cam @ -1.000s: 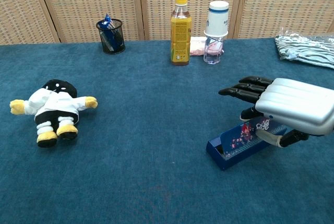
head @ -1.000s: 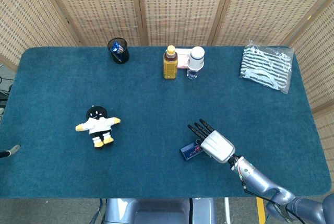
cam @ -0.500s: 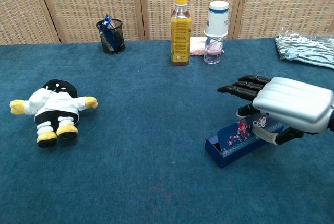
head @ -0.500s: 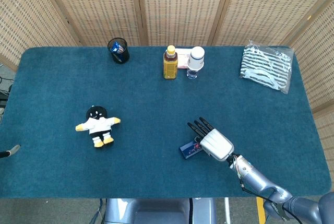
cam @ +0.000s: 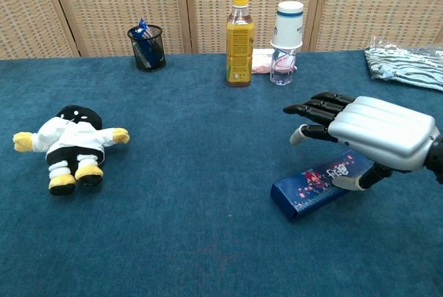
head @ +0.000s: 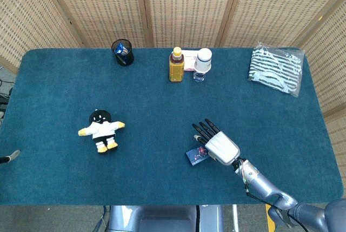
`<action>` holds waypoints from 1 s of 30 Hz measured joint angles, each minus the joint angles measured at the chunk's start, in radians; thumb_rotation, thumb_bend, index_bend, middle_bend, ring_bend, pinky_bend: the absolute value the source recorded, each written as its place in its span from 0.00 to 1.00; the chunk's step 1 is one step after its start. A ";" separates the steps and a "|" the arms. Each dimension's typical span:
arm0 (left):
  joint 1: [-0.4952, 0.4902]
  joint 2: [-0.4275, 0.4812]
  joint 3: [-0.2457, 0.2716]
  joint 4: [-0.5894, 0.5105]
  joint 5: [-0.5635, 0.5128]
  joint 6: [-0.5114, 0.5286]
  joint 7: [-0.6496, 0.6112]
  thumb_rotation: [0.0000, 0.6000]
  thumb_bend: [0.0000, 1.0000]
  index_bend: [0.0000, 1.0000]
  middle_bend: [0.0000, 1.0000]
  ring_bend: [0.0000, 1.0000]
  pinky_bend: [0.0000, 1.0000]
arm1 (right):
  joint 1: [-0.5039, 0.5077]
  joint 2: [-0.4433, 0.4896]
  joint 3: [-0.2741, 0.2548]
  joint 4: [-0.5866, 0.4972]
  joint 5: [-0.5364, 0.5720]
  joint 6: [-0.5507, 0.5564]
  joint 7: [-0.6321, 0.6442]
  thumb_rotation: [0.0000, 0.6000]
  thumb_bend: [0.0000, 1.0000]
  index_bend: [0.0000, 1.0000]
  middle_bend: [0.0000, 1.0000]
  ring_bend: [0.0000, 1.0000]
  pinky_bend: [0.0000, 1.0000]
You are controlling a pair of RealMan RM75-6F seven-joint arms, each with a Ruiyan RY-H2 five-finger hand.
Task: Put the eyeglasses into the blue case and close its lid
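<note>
Blue case (cam: pixel 320 183): slim rectangular box, glossy, printed lid down, flat on teal felt surface (cam: pixel 194 172), right-centre. Right hand (cam: pixel 367 131): silver shell, black fingers (cam: pixel 315 109) spread, hovering over case, holding nothing. Left hand barely seen, at left edge. Plush doll (cam: pixel 73 146) far left.

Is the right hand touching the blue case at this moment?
Cannot tell. In the chest view the right hand hovers over the blue case; its thumb meets the lid edge, but contact is unclear.
</note>
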 measured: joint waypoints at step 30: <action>-0.003 -0.002 -0.002 0.004 -0.006 -0.007 0.004 1.00 0.00 0.00 0.00 0.00 0.00 | 0.109 0.242 -0.020 -0.320 0.102 -0.321 -0.084 1.00 0.21 0.04 0.00 0.00 0.00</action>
